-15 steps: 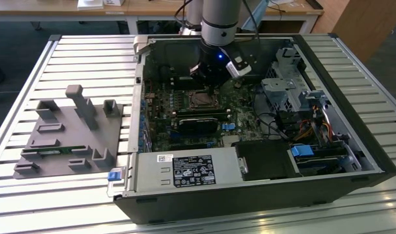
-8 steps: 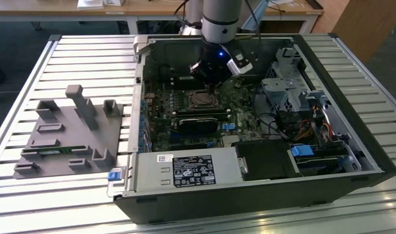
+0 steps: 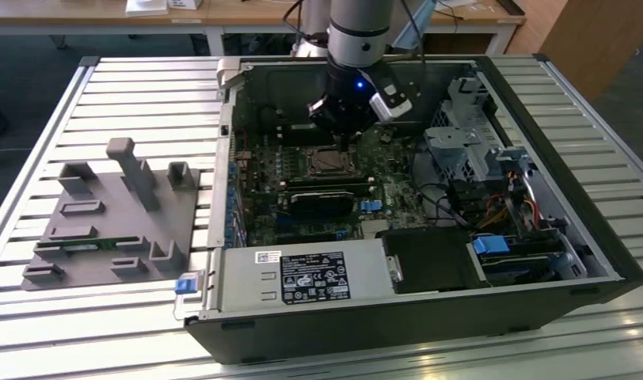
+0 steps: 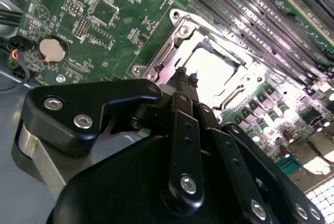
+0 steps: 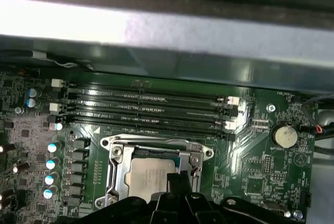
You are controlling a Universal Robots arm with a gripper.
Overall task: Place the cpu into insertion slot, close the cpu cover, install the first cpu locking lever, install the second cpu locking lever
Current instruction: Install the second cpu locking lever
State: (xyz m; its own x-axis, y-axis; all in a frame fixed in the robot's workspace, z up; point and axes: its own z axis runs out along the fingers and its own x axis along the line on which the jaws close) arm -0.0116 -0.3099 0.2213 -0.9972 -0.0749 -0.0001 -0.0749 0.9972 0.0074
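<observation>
In the exterior view my gripper [image 3: 348, 133] reaches down into the open computer case, just above the insertion slot [image 3: 327, 161] on the green board. The cpu [image 4: 213, 70] lies in the slot, its silvery top showing through the window of the cpu cover [image 4: 249, 76], which lies flat over it. My gripper [image 4: 186, 74] is shut with nothing between its thin black fingers, and its tips are at one edge of the cover. Whether they touch the metal I cannot tell. In the first wrist view the cpu [image 5: 147, 174] sits inside the cover [image 5: 116, 167], with the gripper [image 5: 177, 181] at its side.
Long black memory slots [image 5: 146, 110] run beside the socket and a coin battery [image 5: 285, 136] lies near it. A drive cage [image 3: 461, 146], cables and the power supply [image 3: 300, 277] crowd the case. A grey fixture [image 3: 116, 214] stands on the slatted table at the exterior view's left.
</observation>
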